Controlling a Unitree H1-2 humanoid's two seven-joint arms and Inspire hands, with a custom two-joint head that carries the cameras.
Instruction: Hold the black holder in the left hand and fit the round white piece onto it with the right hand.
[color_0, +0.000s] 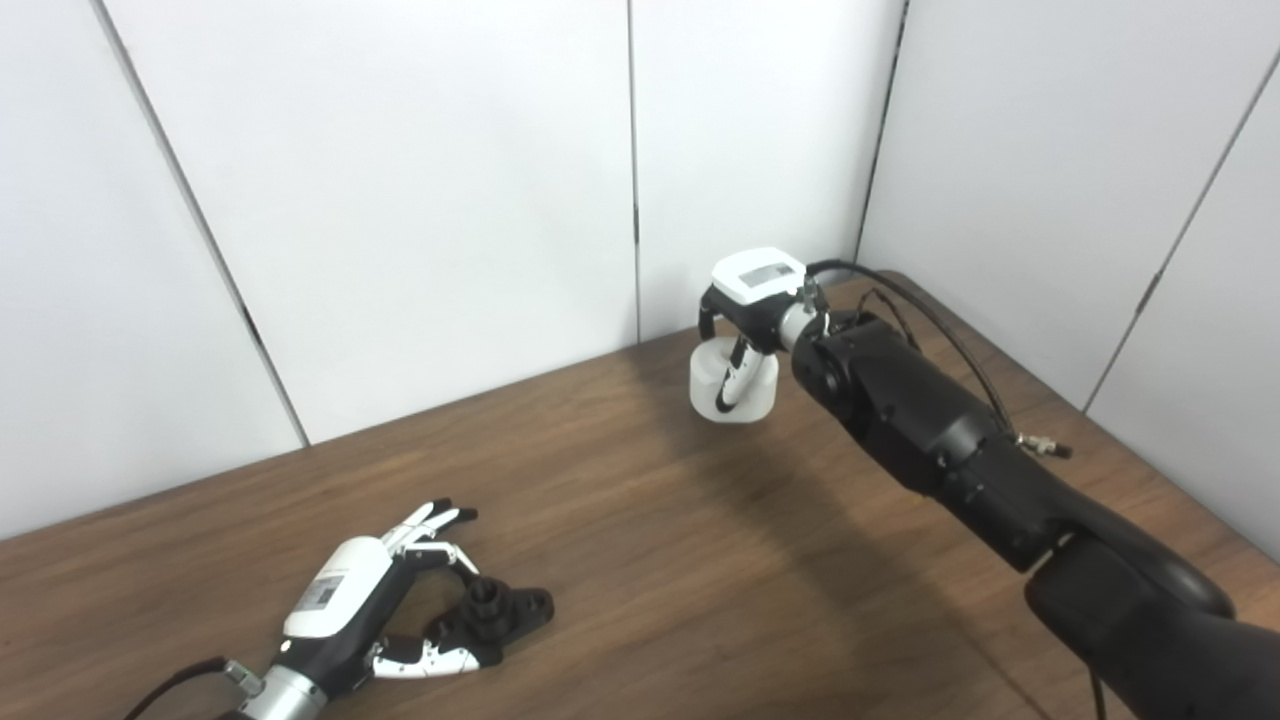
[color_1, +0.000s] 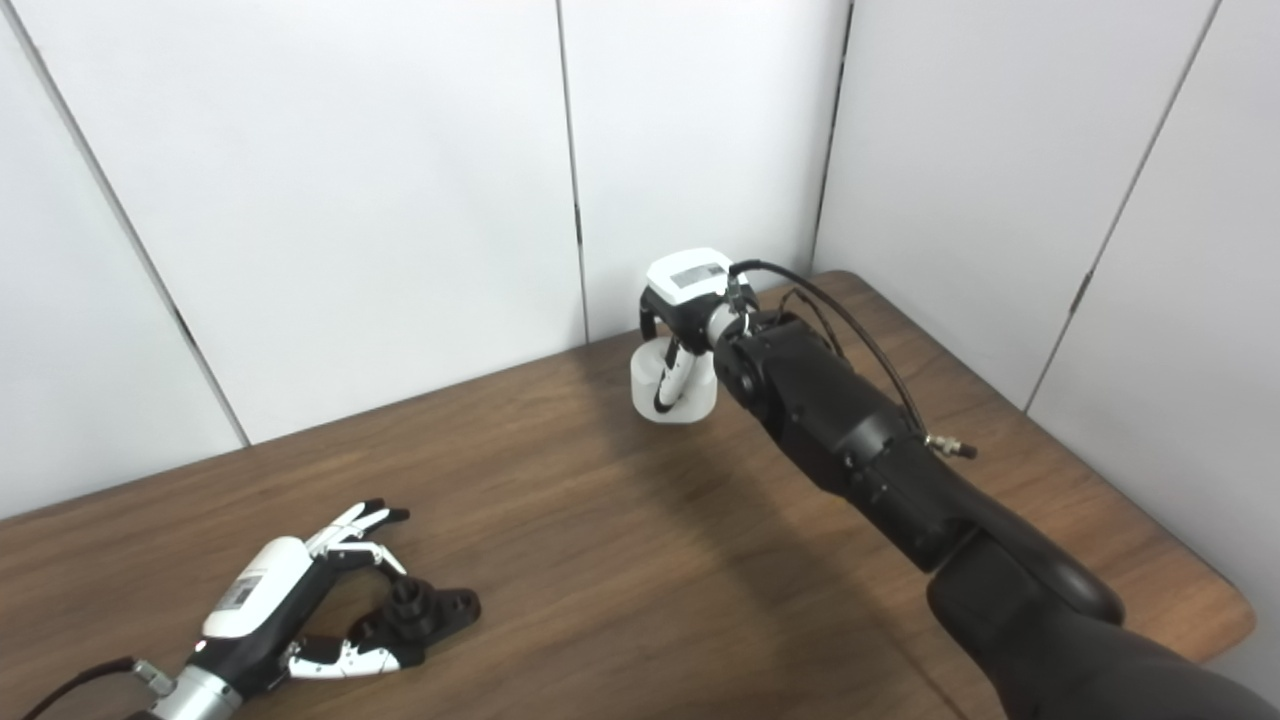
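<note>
The black holder (color_0: 508, 606) lies flat on the wooden table (color_0: 650, 560) at the near left, with a short round post standing up from it. My left hand (color_0: 372, 598) holds it between thumb and forefinger: the other fingers (color_0: 432, 520) stretch out past its far side and the thumb (color_0: 430, 660) lies along its near edge. At the far middle of the table my right hand (color_0: 757, 300) reaches down from above and is shut on the round white piece (color_0: 708, 388), a short cylinder. Whether the piece touches the table I cannot tell.
White wall panels (color_0: 420, 200) close off the table at the back and on the right. The table's right corner and edge (color_1: 1232, 603) show near my right arm (color_0: 930, 430). Bare wood lies between the two hands.
</note>
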